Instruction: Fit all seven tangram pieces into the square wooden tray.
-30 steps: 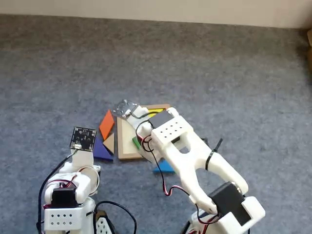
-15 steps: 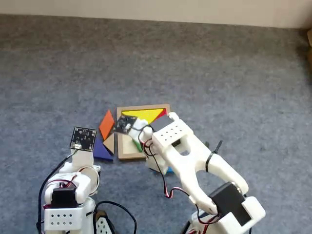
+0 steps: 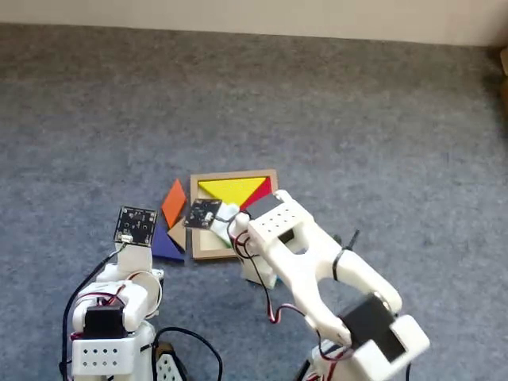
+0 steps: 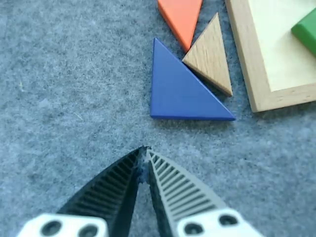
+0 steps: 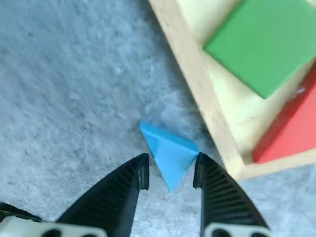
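High view: tray [image 3: 234,174] holds a yellow triangle [image 3: 232,190]. Left wrist view: left pincer [image 4: 144,158] clenched, empty, near the blue triangle [image 4: 180,94]. Right wrist view: right pincer [image 5: 170,170] released, straddling the light blue triangle [image 5: 170,150] on the table just outside the tray. Likely step: picking it up. Next: close squarely, then lift

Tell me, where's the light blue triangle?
Right wrist view: the light blue triangle lies on carpet inside the open right hand, beside the square wooden tray.

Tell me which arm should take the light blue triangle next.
Right. The right gripper, open, straddles the light blue triangle beside the wooden tray; the left gripper sits shut near the dark blue triangle.
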Controlling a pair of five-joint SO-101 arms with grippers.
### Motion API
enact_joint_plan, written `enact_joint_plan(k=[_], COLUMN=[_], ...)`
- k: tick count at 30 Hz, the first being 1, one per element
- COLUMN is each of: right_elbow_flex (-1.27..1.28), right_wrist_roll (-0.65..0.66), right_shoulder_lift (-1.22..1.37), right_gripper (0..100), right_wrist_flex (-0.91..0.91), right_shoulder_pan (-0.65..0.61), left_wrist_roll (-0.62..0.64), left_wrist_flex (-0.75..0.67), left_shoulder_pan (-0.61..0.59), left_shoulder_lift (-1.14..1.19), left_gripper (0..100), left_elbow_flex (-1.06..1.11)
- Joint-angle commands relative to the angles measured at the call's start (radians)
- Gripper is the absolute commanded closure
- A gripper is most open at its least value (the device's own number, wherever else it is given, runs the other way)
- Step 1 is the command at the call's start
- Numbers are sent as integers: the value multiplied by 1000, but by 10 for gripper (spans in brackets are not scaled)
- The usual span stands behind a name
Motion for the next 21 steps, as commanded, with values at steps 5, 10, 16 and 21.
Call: enact_joint_plan(k=[5, 10, 16, 21], right_elbow_flex=[-18, -18, -10, -16], right_wrist_roll=[9, 51, 75, 75], right_shoulder_lift=[117, 122, 120, 114], right_gripper=[842, 846, 872, 946], right_wrist_flex=[-10, -10, -94, -91], right_shoulder_pan=[-8, -5, -4, -1], left_wrist_roll=[5, 5, 5, 5], left_wrist_flex=[6, 6, 6, 6], left_shoulder_pan=[18, 18, 18, 18], left_shoulder_lift=[-51, -51, -51, -51], left_gripper=[995, 995, 995, 995], left_elbow_flex=[19, 19, 19, 19])
